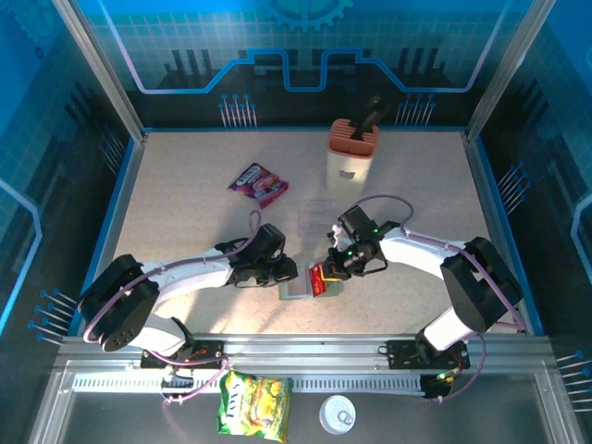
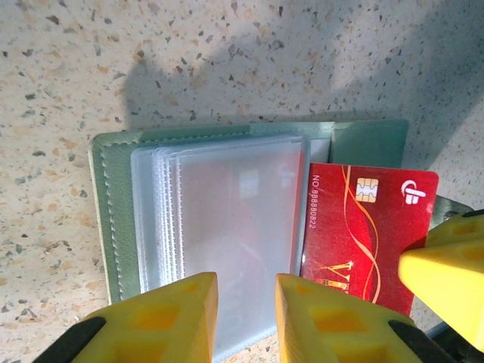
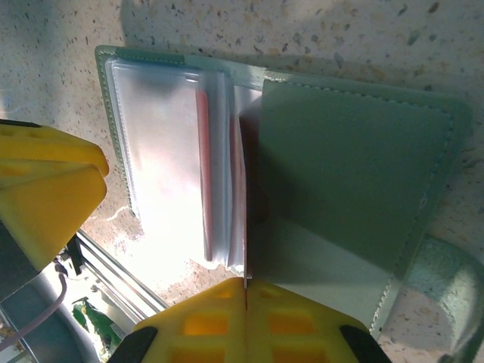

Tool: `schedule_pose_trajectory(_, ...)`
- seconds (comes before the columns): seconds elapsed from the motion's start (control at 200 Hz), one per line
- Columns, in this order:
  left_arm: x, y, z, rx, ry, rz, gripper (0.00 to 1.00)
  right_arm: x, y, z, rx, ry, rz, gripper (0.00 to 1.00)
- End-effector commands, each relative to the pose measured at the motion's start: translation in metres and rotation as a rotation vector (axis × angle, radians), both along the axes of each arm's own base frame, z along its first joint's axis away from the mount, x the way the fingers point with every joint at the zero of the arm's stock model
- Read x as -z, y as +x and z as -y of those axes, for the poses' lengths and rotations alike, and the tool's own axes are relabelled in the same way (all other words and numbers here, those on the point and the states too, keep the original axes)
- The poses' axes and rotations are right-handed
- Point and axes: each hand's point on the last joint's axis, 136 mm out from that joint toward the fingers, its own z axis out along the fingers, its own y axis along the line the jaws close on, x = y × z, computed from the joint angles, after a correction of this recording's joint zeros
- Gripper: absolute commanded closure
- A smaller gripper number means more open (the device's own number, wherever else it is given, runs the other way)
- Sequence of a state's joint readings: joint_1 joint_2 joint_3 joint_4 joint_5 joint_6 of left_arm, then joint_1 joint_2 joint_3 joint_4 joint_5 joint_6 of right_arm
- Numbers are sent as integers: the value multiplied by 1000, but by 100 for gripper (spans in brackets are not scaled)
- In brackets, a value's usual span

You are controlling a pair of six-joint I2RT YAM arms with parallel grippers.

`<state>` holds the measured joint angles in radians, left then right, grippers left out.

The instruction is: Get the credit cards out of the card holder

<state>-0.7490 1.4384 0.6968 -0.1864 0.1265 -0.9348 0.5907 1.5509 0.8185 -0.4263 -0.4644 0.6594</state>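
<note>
The grey-green card holder lies open on the speckled table, its stack of clear sleeves fanned upward. A red credit card sticks out past the sleeves on the right. My right gripper is shut on this card's edge, and the card shows edge-on beside the holder's green flap. My left gripper hovers over the sleeves with its yellow fingers apart and nothing between them. From above, both grippers meet over the holder, the left and the right.
A beige knife block stands at the back. A purple-red snack packet lies left of it, and a clear plastic box sits just behind the grippers. A yellow-green packet and a white lid lie in front of the rail.
</note>
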Motion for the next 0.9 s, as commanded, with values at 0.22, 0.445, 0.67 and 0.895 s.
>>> schedule_pose_trajectory(0.22, 4, -6, -7, 21, 23, 20, 74, -6, 9, -10, 26, -20, 39, 100)
schedule_pose_trajectory(0.445, 7, -7, -7, 20, 18, 16, 74, -4, 10, -15, 24, -34, 44, 100)
schedule_pose_trajectory(0.67, 8, -8, -9, 15, 17, 17, 74, -6, 8, -12, 22, -55, 54, 99)
schedule_pose_trajectory(0.895, 9, -8, -9, 14, 14, 15, 73, -11, 12, -21, 17, -45, 58, 83)
